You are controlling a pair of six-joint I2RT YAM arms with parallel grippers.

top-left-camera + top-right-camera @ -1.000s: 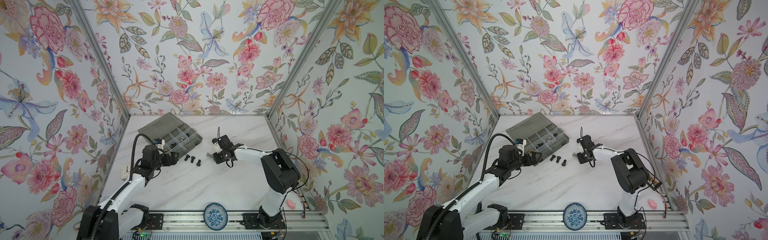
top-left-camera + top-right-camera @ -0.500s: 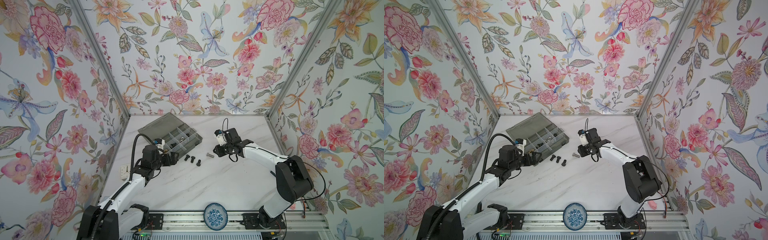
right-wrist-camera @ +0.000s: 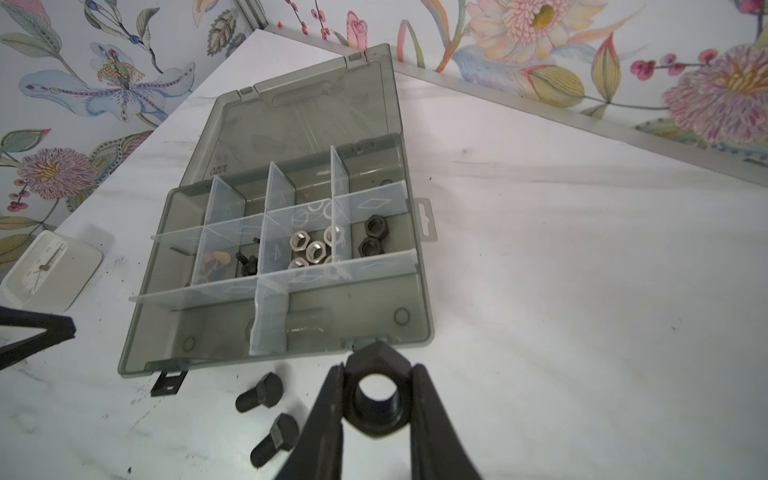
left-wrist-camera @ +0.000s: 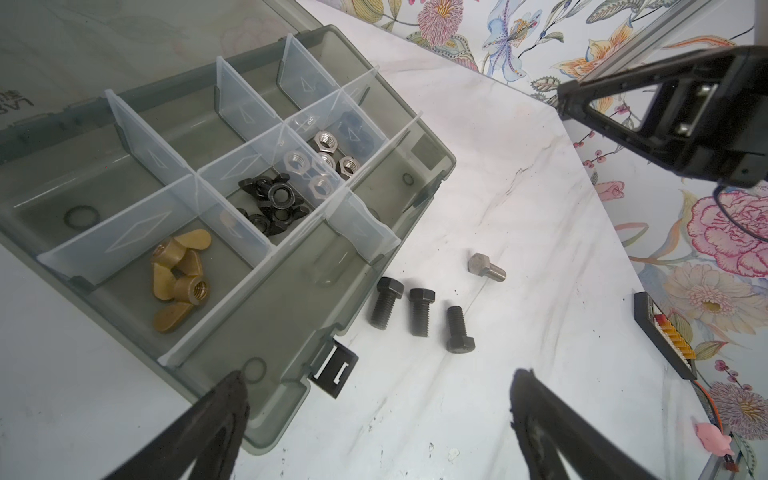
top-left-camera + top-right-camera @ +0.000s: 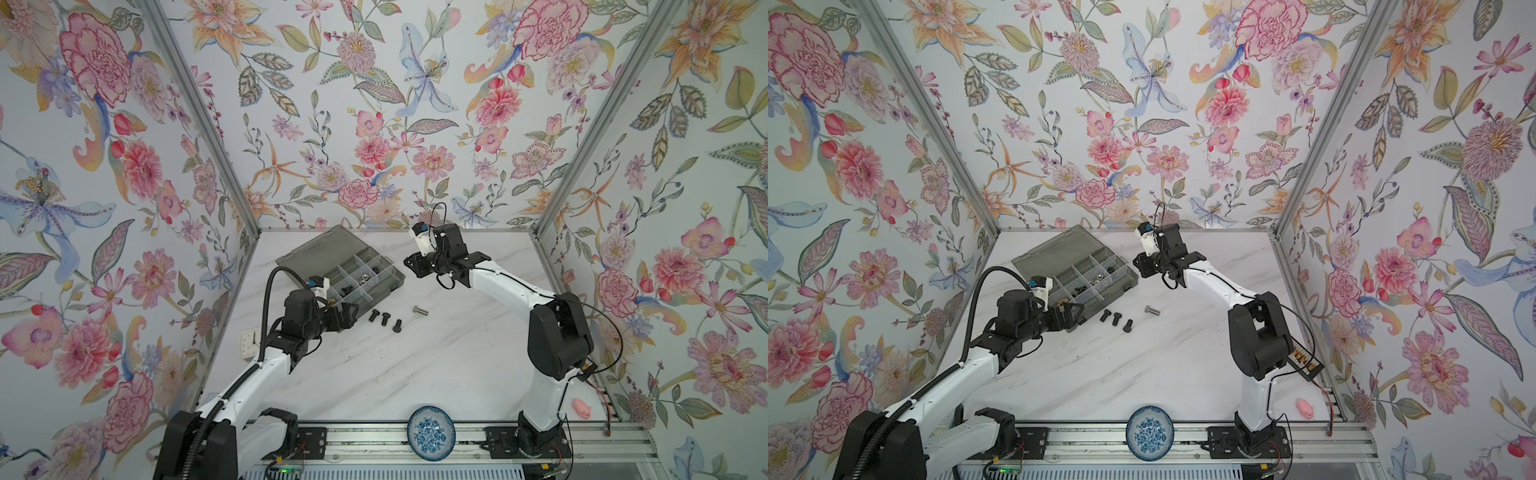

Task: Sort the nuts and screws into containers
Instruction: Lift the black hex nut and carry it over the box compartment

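Beside the organizer box [image 3: 423, 291], right jaws clench a black hex nut [image 3: 374, 368], bore axis lengthwise between them; left jaws gape.

Robot lab test booth: metal-framed floral-print panels [image 5: 374, 124] are walling in a marble-look tabletop [image 5: 415, 365], and an aluminium rail [image 5: 361, 442] is carrying two mounted arm bases [image 5: 536, 436].

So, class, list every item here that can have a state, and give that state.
box lid: open
left end effector: open, empty
black nut: gripped
right end effector: shut on the black nut
black bolts: three, lying loose on the table
silver bolt: lying loose on the table
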